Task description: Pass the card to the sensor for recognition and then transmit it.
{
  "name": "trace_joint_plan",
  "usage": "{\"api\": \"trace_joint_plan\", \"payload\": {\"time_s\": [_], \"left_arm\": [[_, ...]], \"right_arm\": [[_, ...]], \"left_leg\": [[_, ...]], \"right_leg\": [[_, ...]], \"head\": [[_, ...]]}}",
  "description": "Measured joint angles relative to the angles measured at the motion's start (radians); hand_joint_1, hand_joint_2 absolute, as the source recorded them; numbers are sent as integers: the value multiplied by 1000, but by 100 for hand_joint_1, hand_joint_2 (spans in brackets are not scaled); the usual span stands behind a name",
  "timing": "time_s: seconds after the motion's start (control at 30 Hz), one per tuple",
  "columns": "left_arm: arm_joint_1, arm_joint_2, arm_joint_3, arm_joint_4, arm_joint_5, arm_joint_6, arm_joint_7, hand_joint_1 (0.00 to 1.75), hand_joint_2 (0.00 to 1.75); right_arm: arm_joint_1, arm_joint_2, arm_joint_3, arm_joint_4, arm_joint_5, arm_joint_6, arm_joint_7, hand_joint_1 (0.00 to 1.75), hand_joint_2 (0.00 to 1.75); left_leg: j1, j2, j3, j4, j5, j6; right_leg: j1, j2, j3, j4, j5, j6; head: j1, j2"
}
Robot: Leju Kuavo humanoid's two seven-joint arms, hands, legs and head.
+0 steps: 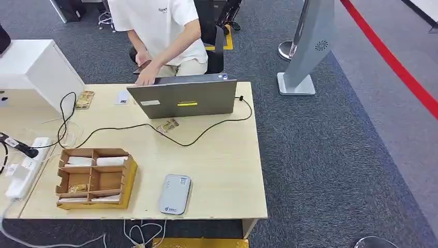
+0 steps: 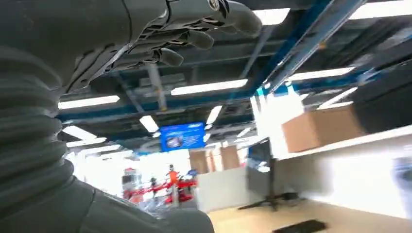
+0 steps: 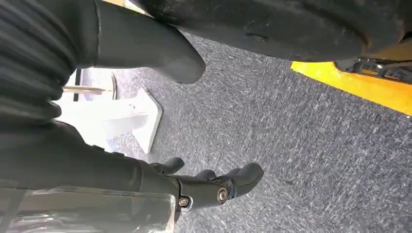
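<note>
A cardboard organizer (image 1: 130, 175) stands near the table's front left, with white cards (image 1: 111, 161) in its far compartments and a gold card (image 1: 78, 188) lower down. To its right a flat grey card sensor (image 1: 174, 194) lies near the front edge. A loose gold card (image 1: 168, 126) lies by the black cable mid-table. My left hand (image 2: 189, 31) is raised toward the ceiling lights, fingers loosely apart, holding nothing. My right hand (image 3: 214, 189) hangs over grey carpet, thumb (image 3: 170, 58) apart from the fingers, also holding nothing.
A person in a white shirt (image 1: 160, 31) sits behind an open grey laptop (image 1: 183, 98) at the table's far side. A power strip (image 1: 23, 170) and cables lie at the left edge. Another gold card (image 1: 85, 99) and a white card (image 1: 122, 98) lie far left.
</note>
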Motion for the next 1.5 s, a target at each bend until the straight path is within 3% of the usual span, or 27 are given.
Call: {"api": "trace_joint_plan", "payload": {"time_s": [0.1, 0.17, 0.27, 0.43, 0.53, 0.57, 0.63, 0.67, 0.7, 0.73, 0.77, 0.87, 0.9, 0.93, 1.17, 1.5], "left_arm": [[-1, -58, 174, 91, 146, -128, -116, 0, 175], [-10, -117, 296, 225, 247, -138, -212, 0, 175], [-18, -175, 435, 447, 293, -125, -296, 0, 175], [-47, -264, 566, 772, 307, -103, -287, 0, 175], [-44, -310, 606, 879, 305, -98, -287, 0, 175], [-48, -312, 609, 899, 305, -100, -287, 0, 0], [-58, -331, 641, 958, 354, -156, -281, 0, 0], [-62, -340, 659, 977, 381, -187, -278, 0, 0], [-69, -363, 678, 1000, 402, -206, -270, 0, 175], [-72, -372, 694, 1015, 409, -212, -260, 0, 175], [-74, -410, 712, 1048, 410, -217, -221, 0, 175], [-77, -474, 721, 1119, 353, -192, -30, 0, 175], [-80, -515, 721, 1146, 315, -179, 38, 0, 175], [-81, -536, 716, 1162, 291, -174, 76, 0, 175], [-79, -575, 595, 1197, 355, -184, 108, 0, 175], [-50, -563, 387, 1197, 511, -212, 109, 0, 175]], "right_arm": [[-1, 0, 0, 0, -7, -5, 0, 0, 175], [-1, 1, -3, 0, -18, -10, 0, 0, 175], [-1, 3, -10, 0, -27, -14, -11, 0, 175], [-2, 8, -23, 0, -26, -15, -7, 0, 175], [-2, 9, -24, 0, -24, -15, -6, 0, 175], [-3, 9, -25, 0, -24, -16, -5, 0, 0], [-4, 9, -28, 0, -34, -17, -11, 0, 0], [-4, 10, -30, 0, -42, -18, -17, 0, 175], [-3, 10, -34, 0, -49, -19, -19, 0, 175], [-4, 11, -37, -1, -51, -19, -20, 0, 175], [-4, 13, -44, -1, -59, -21, -24, 0, 175], [-5, 19, -54, -1, -64, -37, -18, 0, 175], [-5, 22, -55, -2, -63, -44, -2, 0, 175], [-5, 23, -54, -2, -70, -47, 6, 0, 175], [9, 14, -2, -16, -212, -33, 12, 0, 175], [39, -21, 134, -45, -446, 0, 3, 0, 175]], "left_leg": [[0, 0, 1, 0, -1, 0], [0, 0, 3, 0, -2, -1], [-1, -1, 3, 0, -2, -1], [-4, -7, 4, 0, -2, -1], [0, -7, 3, 2, -3, 0], [0, -8, 3, 2, -3, 0], [-1, -8, 3, 2, -3, 0], [-1, -8, 4, 2, -3, 0], [-1, -8, 4, 2, -3, 0], [-1, -9, 4, 2, -3, 0], [-1, -8, 4, 2, -3, 0], [-2, -8, 4, 3, -4, 1], [-2, -8, 4, 4, -4, 2], [-2, -8, 4, 4, -4, 2], [-1, -8, 5, 3, -4, 2], [-1, -8, 5, 3, -4, 2]], "right_leg": [[0, -1, 2, 0, 0, 0], [0, -1, 2, 0, 0, 0], [-1, -1, 2, -1, 0, 0], [-3, -7, 5, -2, -1, 1], [0, -7, 4, -3, -1, 1], [0, -8, 5, -3, -1, 1], [-1, -8, 7, -3, -1, 1], [-1, -8, 7, -3, -1, 1], [-1, -8, 7, -3, -1, 1], [-1, -8, 7, -3, -1, 1], [-1, -8, 7, -3, -1, 1], [-2, -8, 7, -4, -1, 2], [-2, -8, 7, -4, -1, 2], [-2, -8, 7, -4, -1, 2], [-1, -8, 7, -4, -1, 2], [-1, -8, 8, -3, -1, 2]], "head": [[0, 0], [0, 0], [0, 0], [0, 0], [2, 0], [5, 0], [3, 0], [3, 0], [3, 0], [3, 0], [3, 0], [3, 0], [3, 0], [5, 0], [5, 0], [3, 0]]}}
